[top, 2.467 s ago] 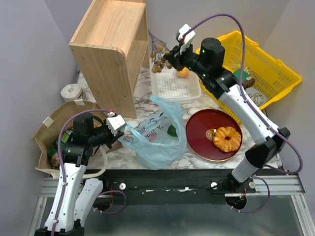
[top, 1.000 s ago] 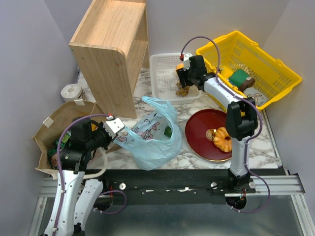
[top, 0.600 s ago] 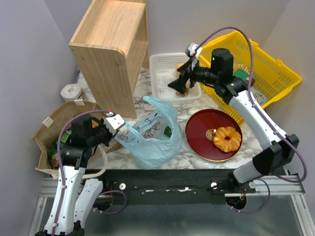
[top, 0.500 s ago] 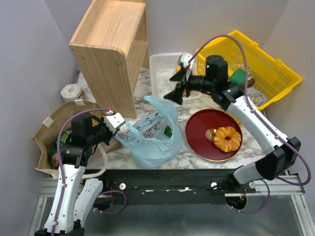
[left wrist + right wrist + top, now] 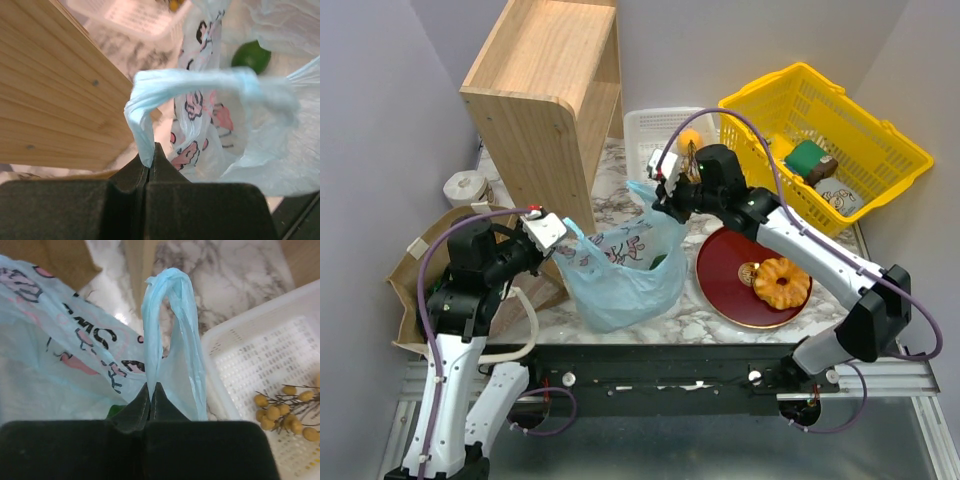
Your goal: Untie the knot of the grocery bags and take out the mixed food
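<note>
Marble surface (image 5: 705, 322), near edge: blue bag (image 5: 620, 290) limp, slippery; left jaws, right jaws each clamp 1 handle loop (image 5: 167, 315).

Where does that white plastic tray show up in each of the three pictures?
Top external: white tray, rear centre, beside the yellow basket.
Left wrist: blurred, at the top edge.
Right wrist: right side, holding a berry bunch.
Shared landmark: the light blue plastic bag.

The left gripper (image 5: 150, 161) is clamped tight, jaws pinching a blue handle loop (image 5: 200, 82) that rises just ahead of its fingertips. The right gripper (image 5: 151, 389), arm stretched and elbow bent, likewise pinches the other handle loop (image 5: 170, 315).
</note>
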